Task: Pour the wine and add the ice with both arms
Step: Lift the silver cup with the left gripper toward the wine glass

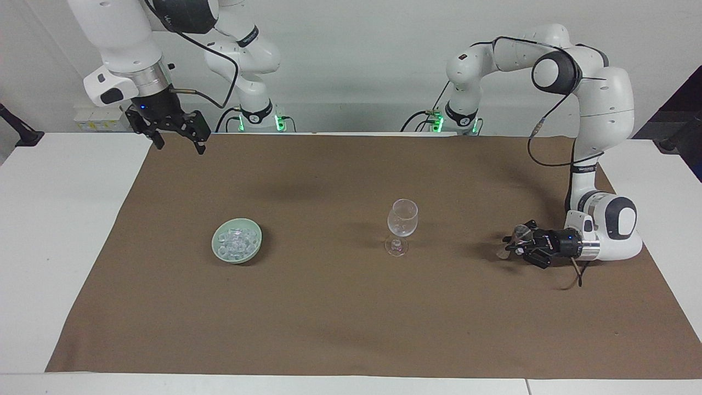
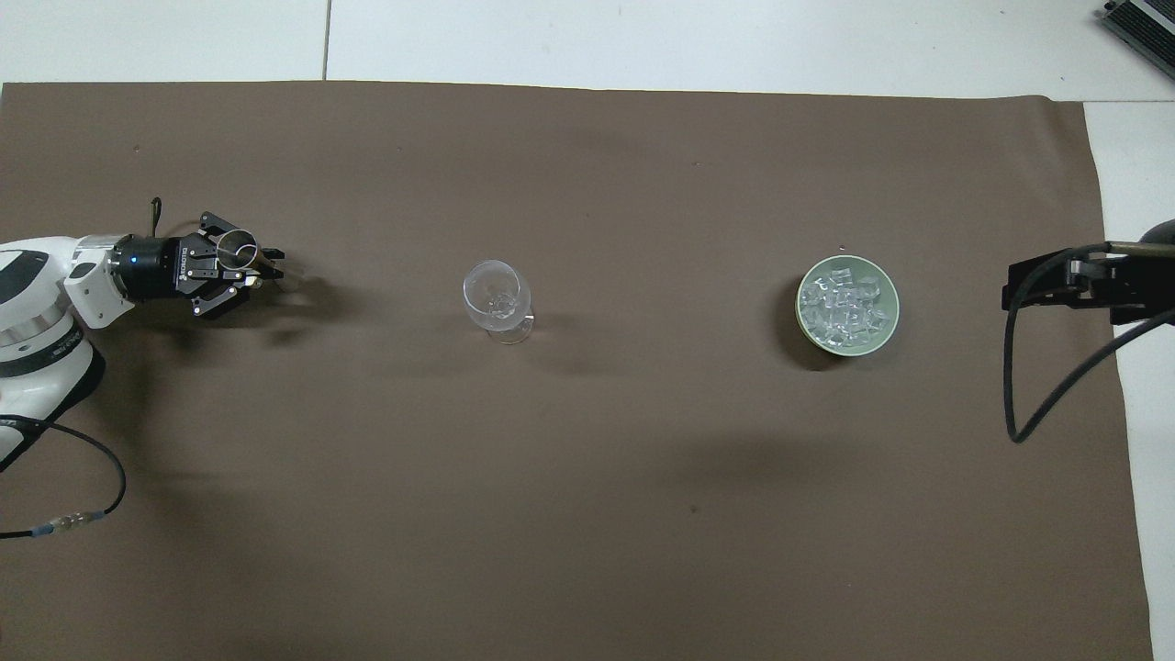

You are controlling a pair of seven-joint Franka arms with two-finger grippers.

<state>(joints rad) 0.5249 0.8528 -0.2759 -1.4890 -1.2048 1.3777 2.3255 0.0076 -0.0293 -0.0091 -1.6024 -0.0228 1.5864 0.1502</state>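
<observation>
Brown cloth (image 1: pixel 329 318) covers most of the white worktop (image 1: pixel 55 230), and nothing of the task looks finished on it. Starting at the right arm's end, the right gripper (image 1: pixel 180 147) waits in the air over the middle of the cloth's side edge, jaws spread and empty. Nearer the middle sits the pale green bowl (image 1: pixel 214 241), heaped with the ice (image 1: pixel 237 240), apparently untouched. At about the same distance from the robots, and well apart from the bowl, the stemmed wine glass (image 1: pixel 402 219) stands upright; it looks empty, with neither wine nor cubes visible inside. At the left arm's end, the left gripper (image 1: pixel 515 244) lies low over the cloth, jaws pinching a small clear vessel (image 1: pixel 521 235). Whether that vessel holds any wine cannot be told. Judging by this, the pour has only reached the pick-up stage, and both pouring and icing are left.
</observation>
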